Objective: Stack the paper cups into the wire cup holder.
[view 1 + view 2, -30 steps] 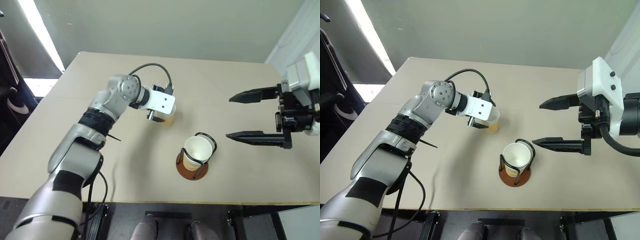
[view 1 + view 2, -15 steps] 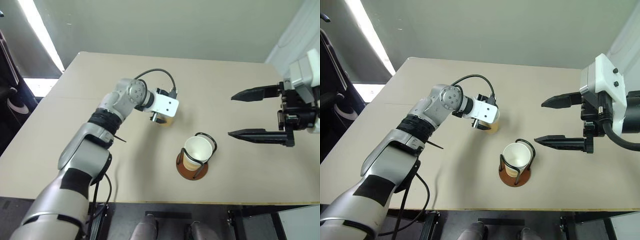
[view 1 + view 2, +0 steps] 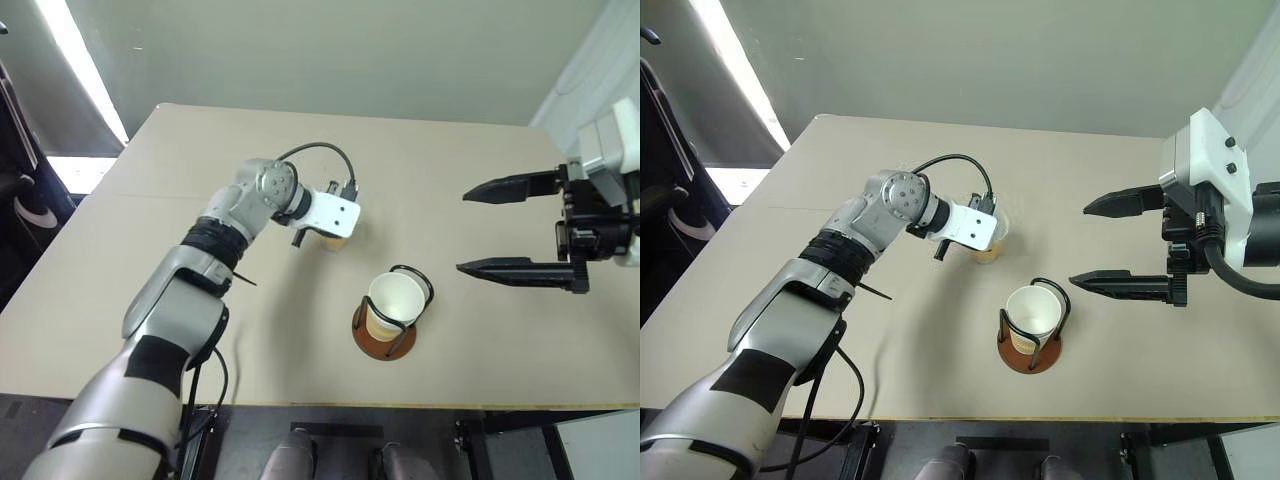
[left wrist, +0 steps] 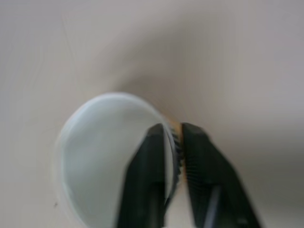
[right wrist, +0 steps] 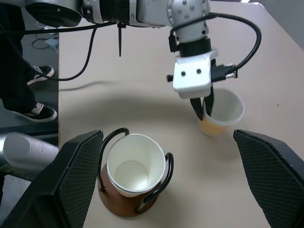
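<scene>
Left wrist view shows the left gripper (image 4: pixel 173 137) pinched onto the wall of a paper cup (image 4: pixel 104 156): one black finger sits inside the white bowl, the other outside against the tan wall, with the rolled rim caught between them. That cup stands upright on the tan table (image 3: pixel 150 300), near the table's middle and a little toward the far edge, with the white wrist block of the left arm directly over it.

Nearer the front edge and to the right of that cup stands the wire cup holder (image 3: pixel 385 340), its reddish-brown disc flat on the table and its black wire loops rising around a second paper cup (image 3: pixel 393 298). This one sits upright inside the loops, mouth open upward, white interior showing. The held cup and the holder are near each other but apart, with bare tabletop between.

The right gripper (image 3: pixel 508 228) hangs above the right side of the table, its two long black fingers spread wide apart and holding nothing. It points toward the middle of the table, with its lower finger well higher than the holder's wire loops and clear of them
</scene>
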